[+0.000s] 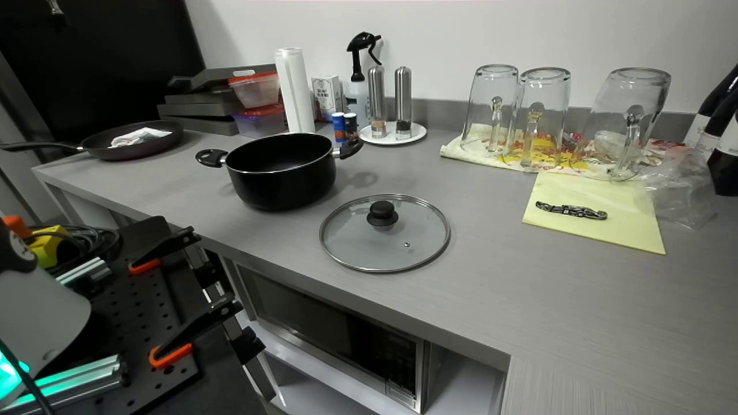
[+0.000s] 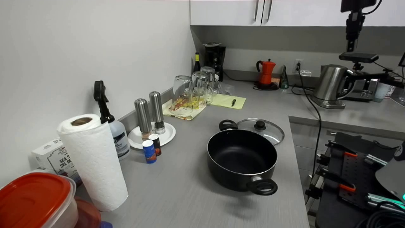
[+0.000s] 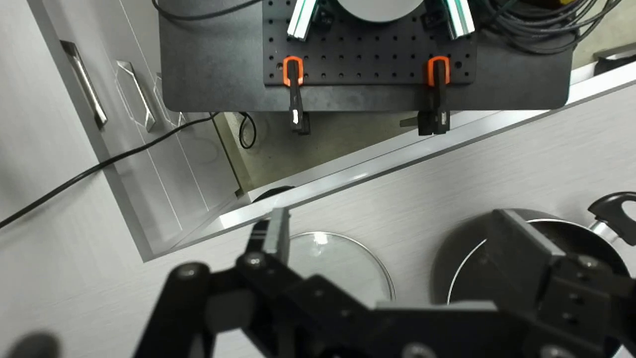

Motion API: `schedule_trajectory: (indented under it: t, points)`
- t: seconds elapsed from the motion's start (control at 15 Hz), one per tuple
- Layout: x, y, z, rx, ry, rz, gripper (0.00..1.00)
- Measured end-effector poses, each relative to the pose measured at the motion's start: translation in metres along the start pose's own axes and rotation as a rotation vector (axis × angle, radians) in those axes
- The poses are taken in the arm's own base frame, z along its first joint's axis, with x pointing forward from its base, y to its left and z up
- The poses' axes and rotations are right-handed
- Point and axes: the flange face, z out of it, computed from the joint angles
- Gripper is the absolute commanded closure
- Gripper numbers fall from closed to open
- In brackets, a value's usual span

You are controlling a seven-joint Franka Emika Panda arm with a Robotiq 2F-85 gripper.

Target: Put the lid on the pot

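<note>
A clear glass lid [image 1: 376, 241] with a black knob [image 1: 382, 212] lies flat on a grey tabletop [image 1: 490, 294], close to its front edge; in an exterior view, the black cooking pot [image 1: 281, 183] stands uncovered to its left and farther back. The robot's fingers [image 3: 277, 236] are spread wide and hold nothing, as the wrist view shows. The likeliest mishap is a slip: the knob looks small and rounded, and an off-centre bite could let the lid swing or drop. A sideways nudge might send the glass over the nearby edge. The side handle [image 1: 350, 150] nearest the lid could catch its rim on a low crossing, and a lid lowered off-centre would probably settle tilted, one side dipping inside.
</note>
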Motion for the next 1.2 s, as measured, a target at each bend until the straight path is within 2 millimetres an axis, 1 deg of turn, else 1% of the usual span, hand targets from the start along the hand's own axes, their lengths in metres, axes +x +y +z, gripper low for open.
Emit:
schedule_trajectory:
  t: [0.27, 0.6, 0.93, 1.2]
  points:
    - [0.03, 0.001, 0.021, 0.006, 0.037, -0.012, 0.0]
    - [0.076, 0.003, 0.054, 0.005, 0.082, -0.022, 0.0]
    - [0.125, 0.006, 0.095, 0.005, 0.121, -0.019, 0.0]
    - [0.16, 0.006, 0.134, 0.005, 0.15, -0.02, 0.0]
